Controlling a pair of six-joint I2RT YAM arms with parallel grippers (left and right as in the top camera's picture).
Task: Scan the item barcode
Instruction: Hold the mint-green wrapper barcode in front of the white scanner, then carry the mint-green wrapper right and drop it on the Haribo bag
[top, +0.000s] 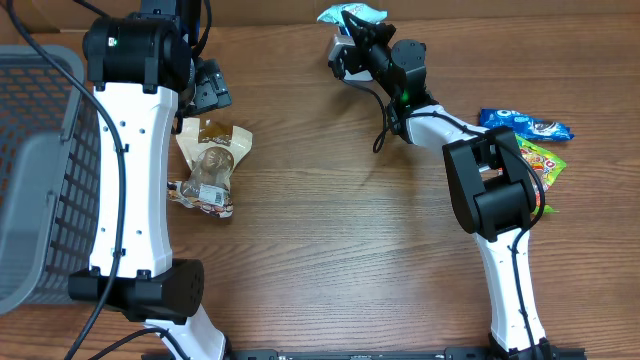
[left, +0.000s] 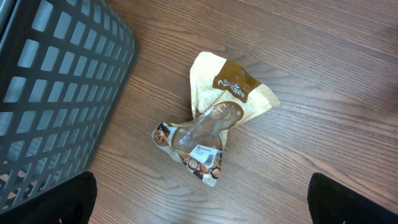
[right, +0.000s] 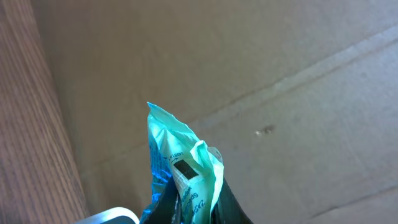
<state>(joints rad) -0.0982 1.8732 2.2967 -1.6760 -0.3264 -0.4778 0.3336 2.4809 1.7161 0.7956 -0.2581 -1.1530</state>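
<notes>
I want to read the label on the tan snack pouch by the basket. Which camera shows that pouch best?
The left wrist view: the tan snack pouch lies whole and unobstructed, its white label facing up. Overhead shows the pouch smaller, with no legible detail. The right wrist view does not show it.

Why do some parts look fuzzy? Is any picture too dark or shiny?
Overhead view: even light, sharp, only soft shadows on the table beside the arms. Left wrist view: the snack bag is sharp with a faint shine on its clear part; the left claw's fingertips are dark, fuzzy corners. Right wrist view: the teal packet sits very close and looks slightly soft.
</notes>
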